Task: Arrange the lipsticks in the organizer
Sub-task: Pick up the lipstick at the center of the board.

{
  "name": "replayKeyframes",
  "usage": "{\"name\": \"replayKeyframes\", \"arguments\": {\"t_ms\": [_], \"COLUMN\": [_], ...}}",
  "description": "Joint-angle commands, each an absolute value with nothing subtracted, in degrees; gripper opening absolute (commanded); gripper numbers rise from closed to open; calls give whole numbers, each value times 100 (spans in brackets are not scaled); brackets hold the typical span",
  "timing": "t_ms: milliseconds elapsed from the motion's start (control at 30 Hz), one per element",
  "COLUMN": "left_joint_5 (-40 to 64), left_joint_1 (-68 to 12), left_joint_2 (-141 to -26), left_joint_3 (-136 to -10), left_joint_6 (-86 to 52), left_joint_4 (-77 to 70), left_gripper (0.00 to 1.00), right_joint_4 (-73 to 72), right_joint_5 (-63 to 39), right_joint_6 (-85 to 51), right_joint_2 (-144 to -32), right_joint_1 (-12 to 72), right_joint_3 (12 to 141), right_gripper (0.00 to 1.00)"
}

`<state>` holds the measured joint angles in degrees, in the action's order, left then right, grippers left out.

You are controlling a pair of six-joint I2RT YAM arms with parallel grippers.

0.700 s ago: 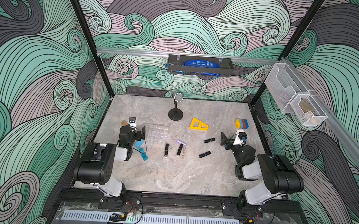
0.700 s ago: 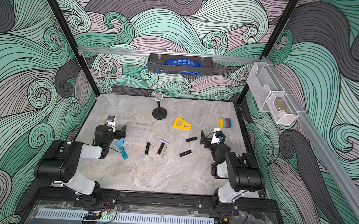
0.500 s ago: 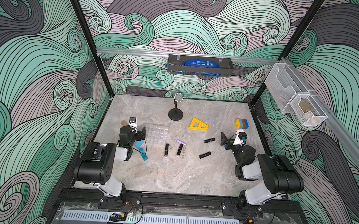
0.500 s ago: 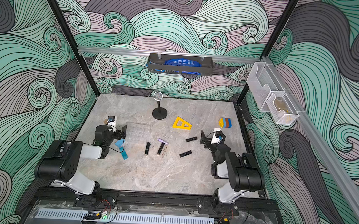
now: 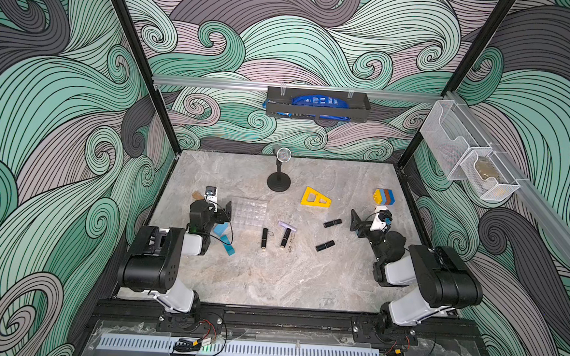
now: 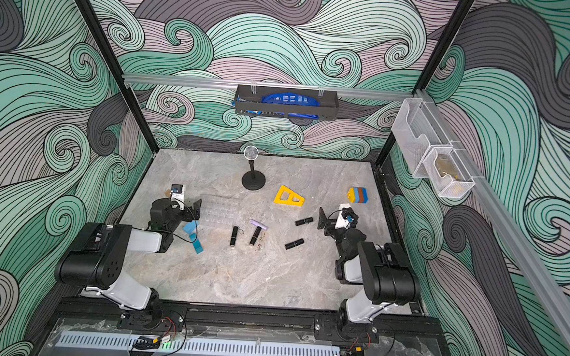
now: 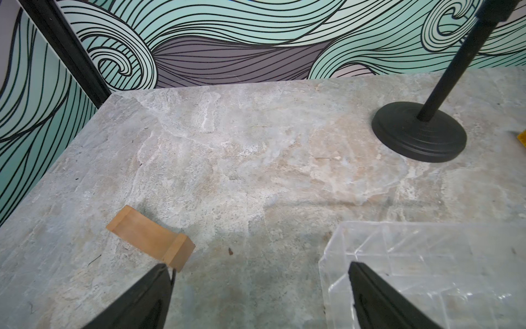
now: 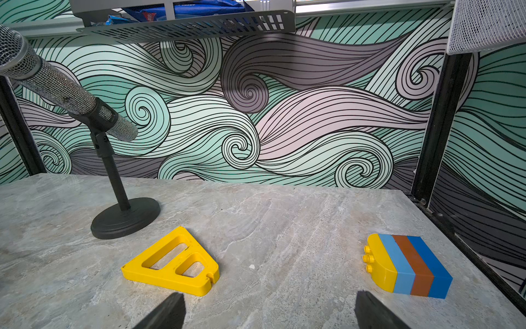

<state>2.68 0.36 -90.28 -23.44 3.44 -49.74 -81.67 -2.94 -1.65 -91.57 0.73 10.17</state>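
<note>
Wrist views show left fingers (image 7: 136, 302) and right fingers (image 8: 168, 313) wide apart, apparently empty.

Teal, lilac and grey swirl walls (image 5: 319, 45) enclose a grey marble tabletop (image 5: 270, 279) at lower centre, with black posts (image 5: 134, 40) at the back corners, a silver rail (image 5: 215, 83) across mid-frame carrying a black shelf (image 5: 316, 112), white mesh bins (image 5: 448, 144) at right, and even light.

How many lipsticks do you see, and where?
4, all lying on the table, none in the organizer. Two lipsticks lie by the lilac T-shaped piece; two more lie on the yellow triangular frame's near side. None appears hidden.
</note>
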Motion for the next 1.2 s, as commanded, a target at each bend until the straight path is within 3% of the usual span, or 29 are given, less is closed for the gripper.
{"name": "replayKeyframes", "arguments": {"t_ms": [0, 133, 233, 300, 367, 467, 533, 600, 633, 700, 900, 1033, 1167], "left_joint_5": [60, -1361, -2106, -2453, -2383, -1984, -1565, -603, -294, -230, -1053, -1139, -977], "left_joint_1": [-59, -722, -1092, -1271, -1334, -1327, -1257, -1041, -999, -993, -1014, -1152, -1323], "left_joint_2": [-8771, -7231, -6490, -6175, -5946, -5868, -5852, -5770, -5728, -5742, -5832, -5545, -5543], "left_joint_3": [-2364, -2625, -2973, -3348, -3893, -4870, -5331, -5461, -5483, -5554, -5419, -4829, -4815], "left_joint_6": [359, 464, 84, -154, -587, -1850, -2886, -2854, -2786, -2405, -2705, -3176, -2954], "left_joint_4": [-4872, -3181, -2126, -1400, -400, 1234, 2073, 2282, 2359, 2644, 3728, 3550, 3429], "left_gripper": [99, 99, 99, 99, 99, 99, 99, 99, 98, 92, 85, 82, 82], "right_joint_4": [-8016, -6247, -5250, -4168, -2236, -157, -45, -866, -1087, -630, 1301, 1553, 1749], "right_joint_5": [124, 889, 1631, 2850, 3117, 1359, -1387, -2687, -2709, -2160, -165, 490, 597], "right_joint_6": [-2, 712, 320, -179, -803, -1852, -2268, -2967, -3297, -3529, -3430, -3697, -3269], "right_joint_2": [-8918, -7939, -7329, -7072, -7007, -7208, -7259, -7205, -7149, -7154, -7460, -7523, -7679], "right_joint_1": [273, 1085, 1723, 2279, 2732, 2657, 2093, 1694, 1640, 1811, 3432, 4061, 4116], "right_joint_3": [1136, 1711, 2214, 2904, 3971, 5438, 5698, 5271, 5012, 5008, 5638, 5336, 5259], "right_gripper": [99, 99, 99, 99, 99, 99, 99, 77, 67, 58, 58, 55, 46]}}
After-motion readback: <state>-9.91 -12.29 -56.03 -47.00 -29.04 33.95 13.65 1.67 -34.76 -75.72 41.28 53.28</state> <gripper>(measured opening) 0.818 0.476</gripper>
